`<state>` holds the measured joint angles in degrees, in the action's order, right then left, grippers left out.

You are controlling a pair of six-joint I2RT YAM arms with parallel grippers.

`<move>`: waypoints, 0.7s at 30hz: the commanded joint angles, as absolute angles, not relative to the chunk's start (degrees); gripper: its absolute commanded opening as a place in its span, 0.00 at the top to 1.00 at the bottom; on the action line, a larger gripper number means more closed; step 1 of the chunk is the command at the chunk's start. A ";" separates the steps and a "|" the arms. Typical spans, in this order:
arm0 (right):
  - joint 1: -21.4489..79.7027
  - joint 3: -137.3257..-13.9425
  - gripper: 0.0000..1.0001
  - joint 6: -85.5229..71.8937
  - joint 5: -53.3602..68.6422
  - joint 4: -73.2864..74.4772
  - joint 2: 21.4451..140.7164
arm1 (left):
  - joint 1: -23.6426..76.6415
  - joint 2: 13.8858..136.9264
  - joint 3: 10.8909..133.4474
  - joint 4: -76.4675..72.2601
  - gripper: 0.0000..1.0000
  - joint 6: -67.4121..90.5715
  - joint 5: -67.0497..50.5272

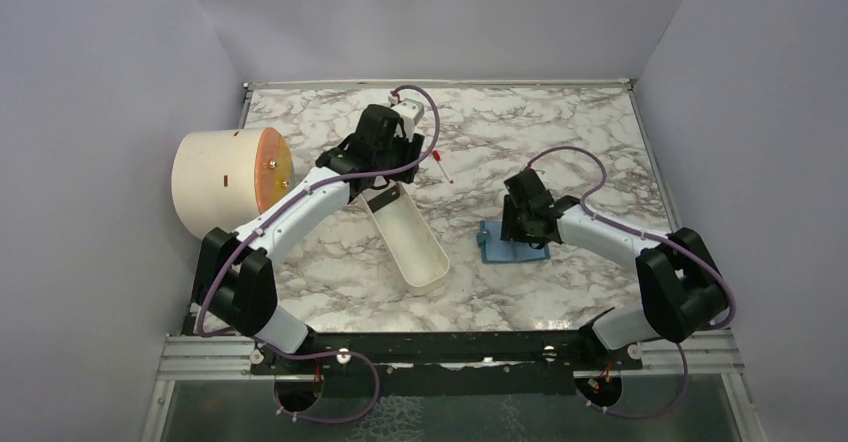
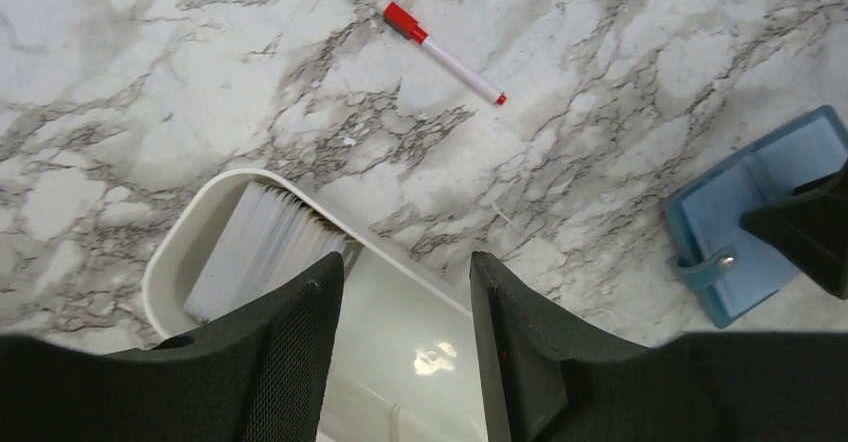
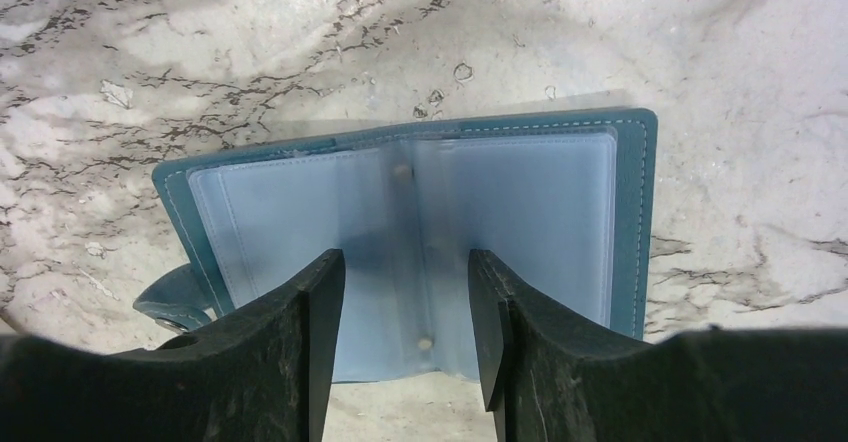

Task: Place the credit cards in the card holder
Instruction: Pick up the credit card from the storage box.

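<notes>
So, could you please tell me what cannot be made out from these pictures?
- Top view: the right gripper covers part of the card holder.
- Left wrist view: the left gripper hides the near part of the white tray; whether the pale stack inside holds cards cannot be told.
- Right wrist view: the gripper's fingers hide the holder's near edge; contact unclear.

The light was soft and even, coming from above. A small glare spot sat on the white tray (image 2: 165, 272) just below the left gripper (image 2: 405, 262). Under the right gripper (image 3: 407, 262), the card holder (image 3: 540, 202) looked a little hazy.
</notes>
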<state>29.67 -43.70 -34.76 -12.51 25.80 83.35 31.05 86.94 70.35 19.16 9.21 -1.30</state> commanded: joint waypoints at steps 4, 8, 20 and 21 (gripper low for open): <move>29.79 -46.06 0.49 -32.16 -13.48 27.03 82.54 | 28.10 84.66 72.89 24.33 0.46 -0.30 4.45; 29.79 -46.17 0.48 -32.17 -12.99 26.72 84.68 | 26.49 84.60 71.63 24.41 0.47 -1.32 2.60; 30.06 -43.64 0.48 -31.20 -14.31 25.57 89.16 | 26.48 83.90 66.15 20.08 0.49 -9.92 4.66; 30.14 -43.68 0.48 -30.97 -14.41 25.61 89.02 | 26.50 83.63 65.62 19.59 0.49 -10.89 4.60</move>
